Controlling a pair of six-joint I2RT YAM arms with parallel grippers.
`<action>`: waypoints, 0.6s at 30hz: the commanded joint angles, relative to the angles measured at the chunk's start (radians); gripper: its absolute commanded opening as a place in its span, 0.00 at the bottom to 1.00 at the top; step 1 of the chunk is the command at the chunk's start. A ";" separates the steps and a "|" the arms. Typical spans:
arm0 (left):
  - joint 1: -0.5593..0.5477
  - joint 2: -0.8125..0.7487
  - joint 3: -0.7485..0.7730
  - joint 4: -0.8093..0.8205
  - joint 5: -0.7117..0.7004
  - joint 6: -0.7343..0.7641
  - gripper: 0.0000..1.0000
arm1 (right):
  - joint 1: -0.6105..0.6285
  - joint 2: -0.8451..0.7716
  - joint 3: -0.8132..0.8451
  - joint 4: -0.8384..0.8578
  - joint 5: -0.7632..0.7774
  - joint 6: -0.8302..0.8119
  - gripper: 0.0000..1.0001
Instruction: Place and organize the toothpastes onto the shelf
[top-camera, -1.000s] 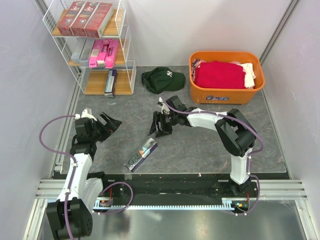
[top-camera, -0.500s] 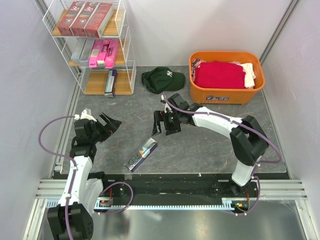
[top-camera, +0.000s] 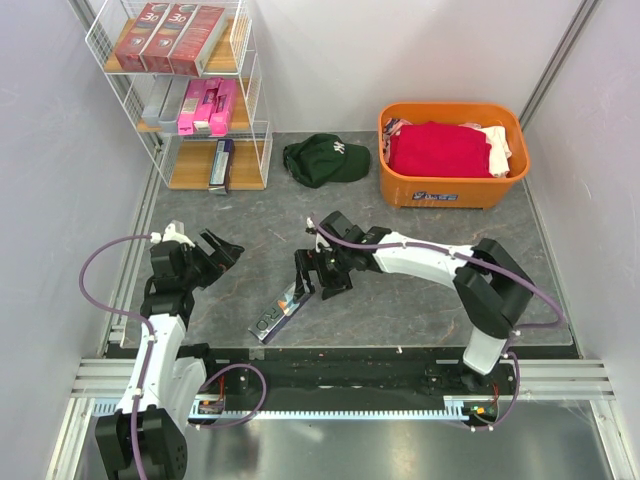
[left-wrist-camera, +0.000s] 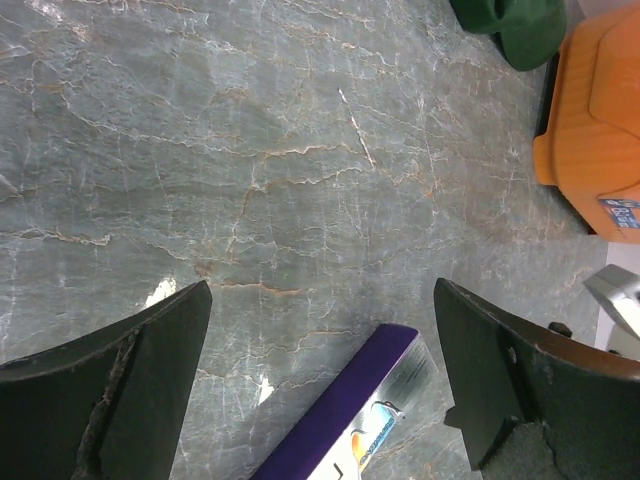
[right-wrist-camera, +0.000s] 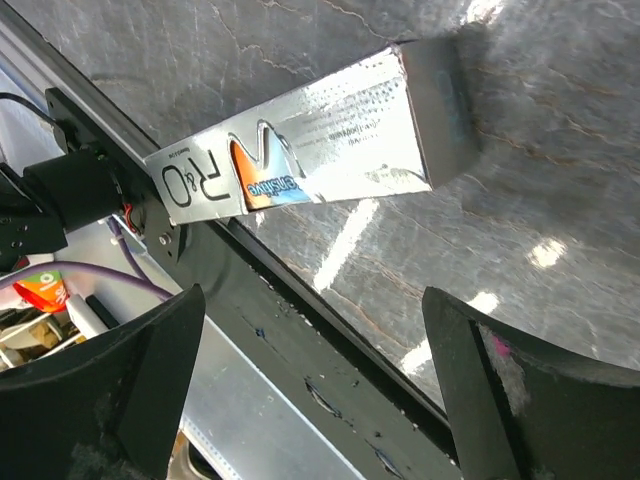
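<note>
Lying flat on the table (top-camera: 420, 300), a holographic toothpaste (top-camera: 283, 310) is seen just beneath and nearer than the right pincer (top-camera: 315, 279), whose jaws are spread wide and empty, the arm stretched low leftward. The left pincer (top-camera: 222, 248), likewise held apart, is raised on a bent arm. More toothpastes (top-camera: 170, 38) are stacked on the shelf (top-camera: 190, 168), far beyond it.

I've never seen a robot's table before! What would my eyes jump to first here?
Probably the bright orange tub at the far right, stuffed with red cloth. Next, the shiny silver toothpaste box lying alone on the grey table near the front, with the right gripper open over one end. At the far left, the white shelf holds red boxes on top.
</note>
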 joint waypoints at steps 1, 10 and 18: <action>-0.002 -0.012 -0.006 0.015 0.019 0.040 1.00 | 0.001 0.078 0.081 0.041 -0.009 0.037 0.98; -0.003 -0.009 0.000 0.015 0.014 0.044 1.00 | 0.002 0.279 0.305 0.036 0.007 0.034 0.98; -0.002 -0.003 0.002 0.015 0.008 0.045 1.00 | 0.016 0.365 0.444 -0.035 0.065 -0.007 0.98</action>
